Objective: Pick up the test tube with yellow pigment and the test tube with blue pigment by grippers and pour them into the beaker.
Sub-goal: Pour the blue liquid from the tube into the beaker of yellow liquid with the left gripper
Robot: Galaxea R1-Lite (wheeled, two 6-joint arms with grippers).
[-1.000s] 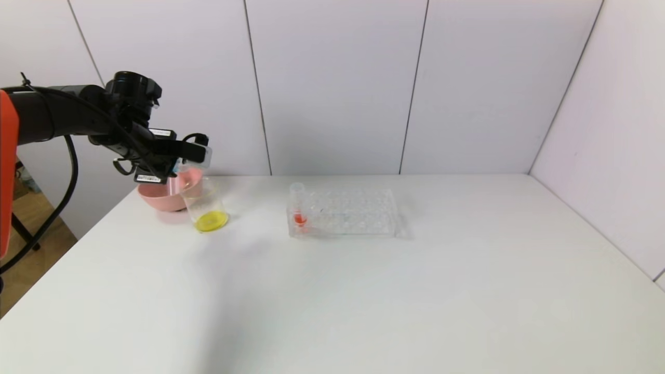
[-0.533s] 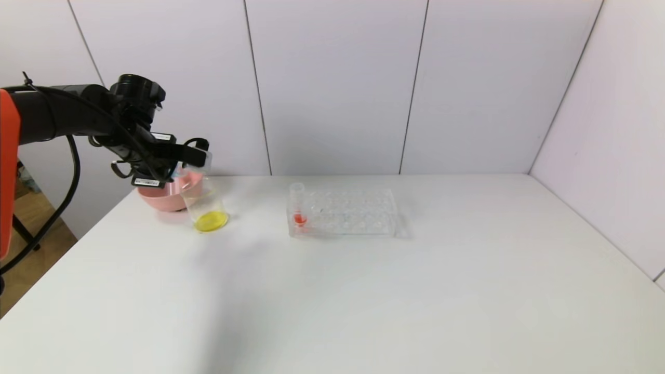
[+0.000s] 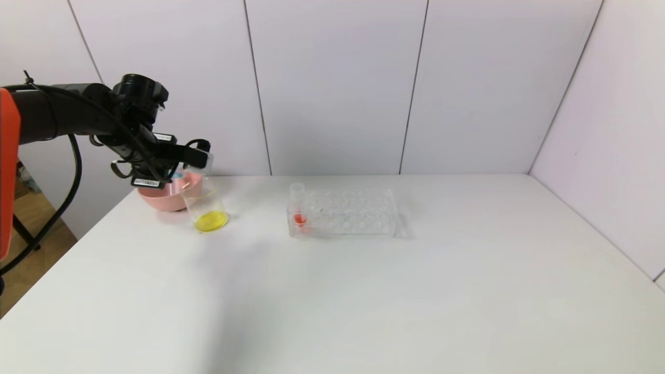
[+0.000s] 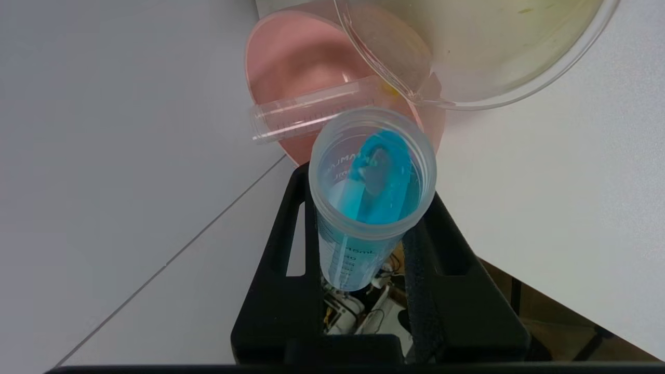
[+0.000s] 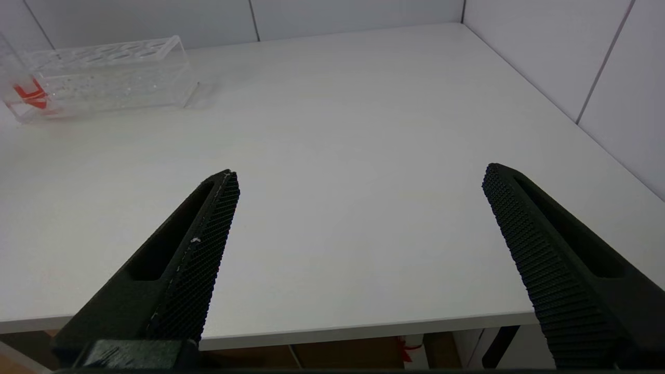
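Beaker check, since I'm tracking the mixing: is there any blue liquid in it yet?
No: the beaker holds only yellow liquid, and the blue is in the test tube with blue pigment in the left gripper.

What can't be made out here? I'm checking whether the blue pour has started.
- Head view: the left gripper covers most of the blue tube; any stream is too small to see.
- Left wrist view: the beaker is cut off by the edge, so its bottom is hidden.
- Right wrist view: the right gripper shows only the table and rack.
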